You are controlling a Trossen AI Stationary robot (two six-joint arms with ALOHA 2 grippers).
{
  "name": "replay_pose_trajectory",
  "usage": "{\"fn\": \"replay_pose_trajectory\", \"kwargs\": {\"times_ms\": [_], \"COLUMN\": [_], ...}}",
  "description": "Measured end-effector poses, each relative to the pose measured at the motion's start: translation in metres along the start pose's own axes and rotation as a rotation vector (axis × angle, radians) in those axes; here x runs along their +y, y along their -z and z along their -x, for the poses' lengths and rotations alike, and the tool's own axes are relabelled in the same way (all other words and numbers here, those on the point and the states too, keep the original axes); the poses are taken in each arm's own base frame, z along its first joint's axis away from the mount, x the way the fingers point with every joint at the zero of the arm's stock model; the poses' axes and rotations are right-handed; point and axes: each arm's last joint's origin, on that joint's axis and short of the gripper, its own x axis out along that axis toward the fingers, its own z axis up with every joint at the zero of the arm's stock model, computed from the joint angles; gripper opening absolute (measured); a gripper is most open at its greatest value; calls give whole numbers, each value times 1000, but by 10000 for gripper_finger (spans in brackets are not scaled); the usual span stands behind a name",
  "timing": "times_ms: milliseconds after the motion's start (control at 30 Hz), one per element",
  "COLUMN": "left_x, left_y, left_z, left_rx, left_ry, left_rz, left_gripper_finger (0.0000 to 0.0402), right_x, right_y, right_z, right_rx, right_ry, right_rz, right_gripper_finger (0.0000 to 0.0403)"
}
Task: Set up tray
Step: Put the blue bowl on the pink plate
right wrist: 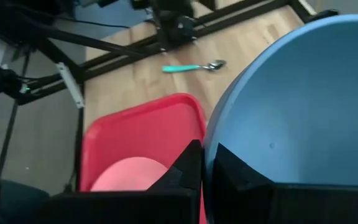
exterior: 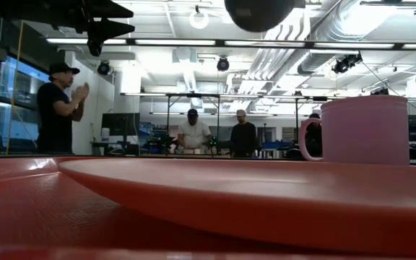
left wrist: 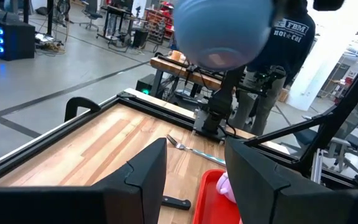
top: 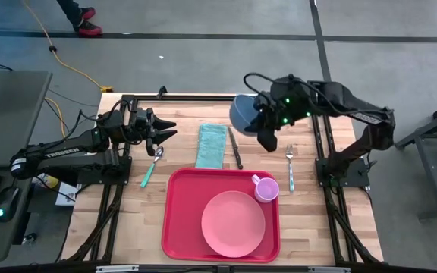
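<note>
Red plastic with rounded corners and a raised rim, the large rectangular tray (top: 182, 220) lies on the near middle of the wooden surface (top: 127, 220) in the high view, carrying a round pink plate (top: 233, 223) and a small pink cup (top: 265, 188). It looks light, stiff and slick; the rim seems the best hold. Right wrist view: the right gripper (right wrist: 205, 167) is clamped on a blue bowl's (right wrist: 303, 106) rim above the tray. Left wrist view: the left gripper (left wrist: 194, 177) hangs with fingers apart, empty.
</note>
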Motion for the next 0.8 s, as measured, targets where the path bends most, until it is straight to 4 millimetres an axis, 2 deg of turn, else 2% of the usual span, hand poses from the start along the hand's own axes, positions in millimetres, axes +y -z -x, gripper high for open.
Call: {"fn": "replay_pose_trajectory", "kwargs": {"times_ms": [467,633,800], "left_x": [0,0,1], "left_y": [0,0,4], "left_z": [0,0,0], "left_rx": [0,1,38], "left_ry": [0,0,-10], "left_rz": [0,0,-7], "left_gripper_finger": [195,195,195], "right_x": [68,97,119], "right_y": [20,27,42], "right_z": [-6,-25,-53], "right_rx": [-21,-15,78], "right_ry": [-77,-152,-174], "right_rz": [-42,-38,-68], "right_gripper_finger": [0,0,0]}}
